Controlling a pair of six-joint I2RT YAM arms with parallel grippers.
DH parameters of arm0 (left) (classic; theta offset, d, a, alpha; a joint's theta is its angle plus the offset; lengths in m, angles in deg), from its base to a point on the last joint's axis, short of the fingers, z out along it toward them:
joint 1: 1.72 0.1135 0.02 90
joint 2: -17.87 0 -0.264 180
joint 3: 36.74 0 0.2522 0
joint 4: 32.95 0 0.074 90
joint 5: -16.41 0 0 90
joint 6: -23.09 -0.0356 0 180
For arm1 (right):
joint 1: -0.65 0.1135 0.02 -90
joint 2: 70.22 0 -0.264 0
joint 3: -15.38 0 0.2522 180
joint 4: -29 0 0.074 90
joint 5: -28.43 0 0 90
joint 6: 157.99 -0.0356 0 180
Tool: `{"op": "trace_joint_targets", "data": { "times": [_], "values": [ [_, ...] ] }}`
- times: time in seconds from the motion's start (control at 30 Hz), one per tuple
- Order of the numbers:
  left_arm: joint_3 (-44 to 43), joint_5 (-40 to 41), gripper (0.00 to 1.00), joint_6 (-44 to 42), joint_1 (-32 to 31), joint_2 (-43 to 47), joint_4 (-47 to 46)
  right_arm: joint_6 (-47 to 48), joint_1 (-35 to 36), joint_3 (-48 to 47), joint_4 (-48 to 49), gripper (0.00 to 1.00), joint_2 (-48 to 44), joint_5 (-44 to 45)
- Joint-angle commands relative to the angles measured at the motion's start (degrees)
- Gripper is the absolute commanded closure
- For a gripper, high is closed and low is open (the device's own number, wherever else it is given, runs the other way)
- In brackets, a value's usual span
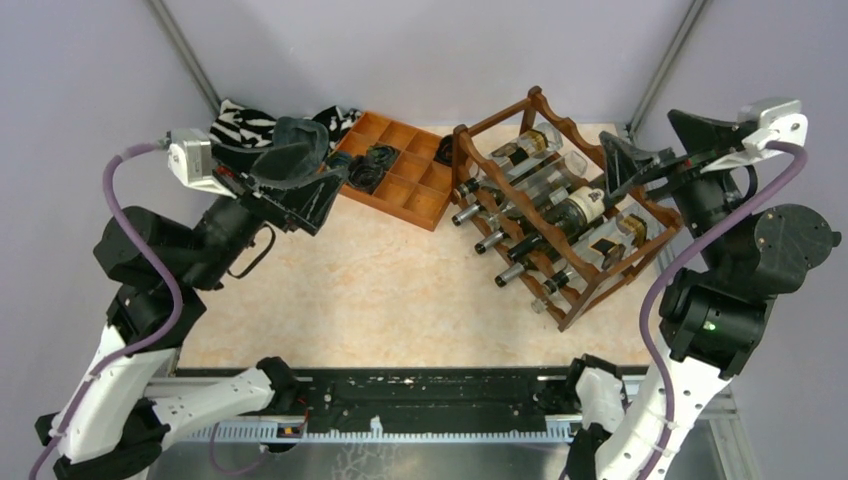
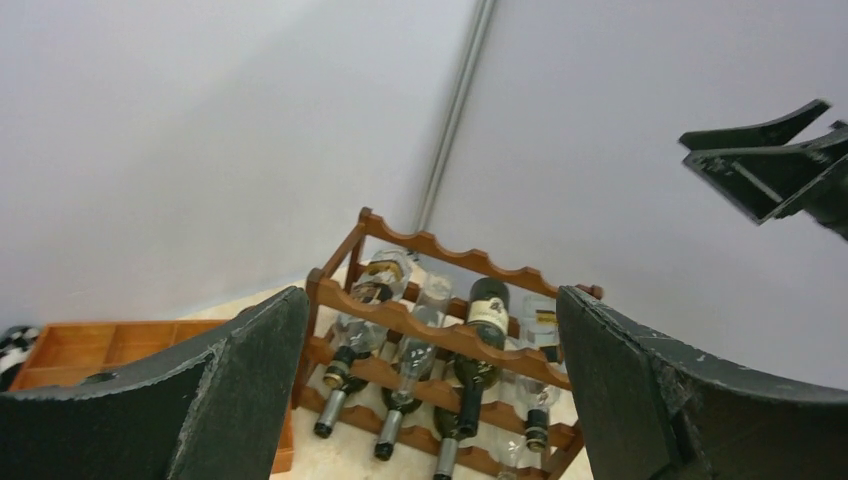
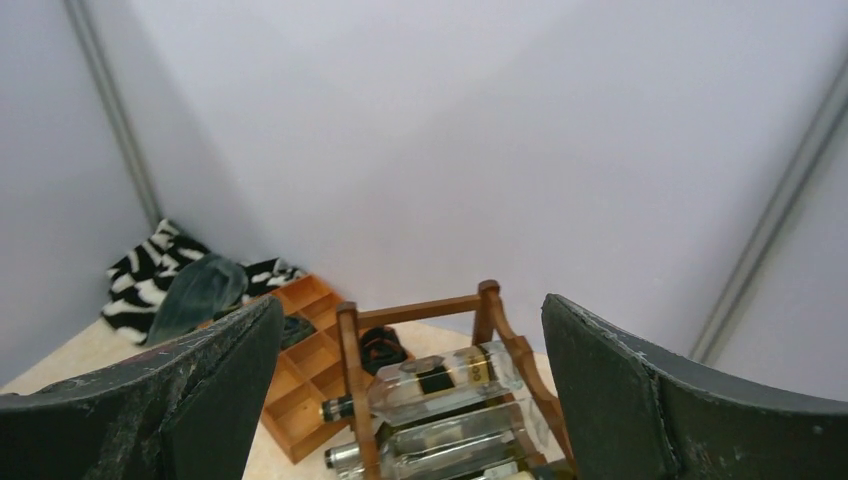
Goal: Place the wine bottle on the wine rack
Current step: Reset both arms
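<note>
The wine rack (image 1: 560, 115) is a reddish-brown wooden frame with wavy rails, standing at the back right of the table. Several bottles lie in it, necks towards the table's middle. One is a dark green wine bottle (image 1: 575, 210) with a cream label; the others are mostly clear glass. My left gripper (image 1: 330, 190) hovers open at the back left, well apart from the rack, with nothing between its fingers. The left wrist view looks between its open gripper (image 2: 430, 300) at the rack (image 2: 440, 250) and green bottle (image 2: 483, 330). My right gripper (image 1: 640, 140) is open and empty, raised just right of the rack. In its view the gripper (image 3: 412, 305) frames the rack (image 3: 349, 360).
A flat orange-brown compartment tray (image 1: 400, 170) holding dark cloth pieces lies left of the rack. Zebra-striped cloth (image 1: 245, 125) sits in the back left corner. Grey-violet walls with metal corner posts close in the table on three sides.
</note>
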Motion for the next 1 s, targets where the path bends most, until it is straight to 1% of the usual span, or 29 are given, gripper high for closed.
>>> {"op": "trace_joint_targets", "data": {
  "times": [0.0,0.17,0.27,0.3,0.37,0.47,0.53,0.63,0.73,0.83,0.97],
  "values": [
    [-2.91,3.93,0.01,-4.9,0.22,-2.39,5.49,-0.99,-0.5,-0.74,3.31,0.02,1.47,10.67],
    [-4.72,6.07,0.01,-9.77,0.22,-7.49,5.07,0.37,-0.54,0.18,4.34,0.02,4.65,15.18],
    [-5.27,7.56,0.01,-11.9,0.37,-11.0,3.28,1.53,-0.51,-1.55,3.97,0.02,8.33,16.77],
    [-5.49,6.92,0.01,-12.14,1.22,-12.23,2.7,1.89,-0.53,-2.45,3.52,0.02,9.76,16.76],
    [-6.33,2.17,0.01,-10.14,5.22,-15.68,2.0,2.06,-0.56,-5.27,2.18,0.02,13.11,16.11],
    [-4.92,-10.97,0.02,-3.4,15.41,-18.6,-1.69,2.05,-0.49,-10.6,-0.67,0.02,19.41,15.36],
    [-2.69,-14.64,0.02,-0.27,19.49,-19.38,-5.3,1.51,-0.54,-14.41,-2.94,0.02,22.76,15.85],
    [0.51,-19.39,0.01,4.1,23.86,-19.62,-9.66,0.4,-0.54,-19.03,-5.73,0.02,26.07,17.84],
    [1.57,-21.18,0.01,5.65,25.59,-20.05,-11.31,-0.28,-0.5,-20.56,-5.84,0.02,25.86,19.34],
    [0.17,-22.14,0.01,5.18,26.47,-20.32,-10.17,-0.87,-0.5,-17.21,-2.45,0.02,23.07,19.2],
    [-2.13,-21.46,0.01,3.18,26.74,-19.81,-7.22,-0.95,-0.52,-13.86,1.23,0.02,19.5,19.59]
  ]
}}
